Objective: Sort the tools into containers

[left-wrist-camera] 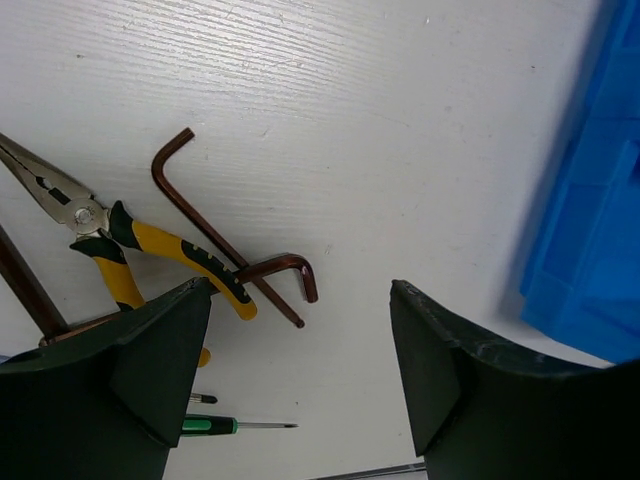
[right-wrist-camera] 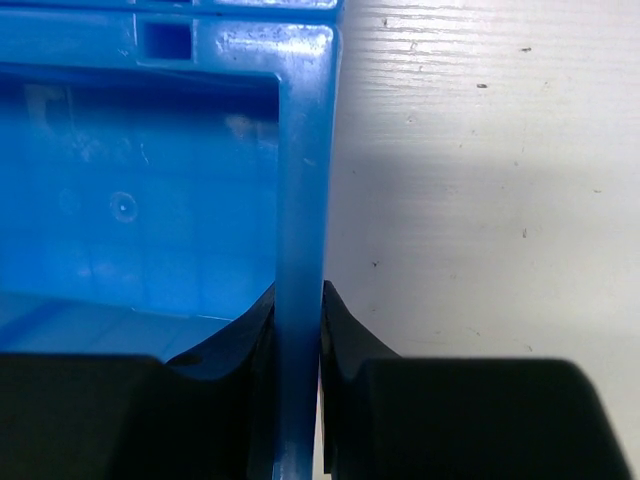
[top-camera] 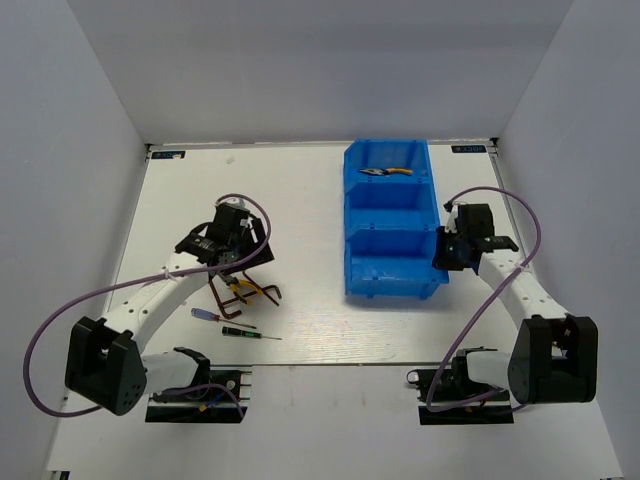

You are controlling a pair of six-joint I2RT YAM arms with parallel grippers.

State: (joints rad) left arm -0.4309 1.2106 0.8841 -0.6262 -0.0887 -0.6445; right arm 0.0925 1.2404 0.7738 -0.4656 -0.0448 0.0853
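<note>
Top view: stored pliers lie in the blue bin's far compartment. Other tools rest on the tabletop.

Left wrist: left jaws stand released over the hex keys and loose pliers; best to straddle one tool squarely.

Right wrist: right jaws are clenched on the bin wall.

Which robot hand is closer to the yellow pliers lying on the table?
Left. The left gripper hangs open just above the pliers. The right gripper is far across the table, its fingers pinching the blue bin wall.
</note>
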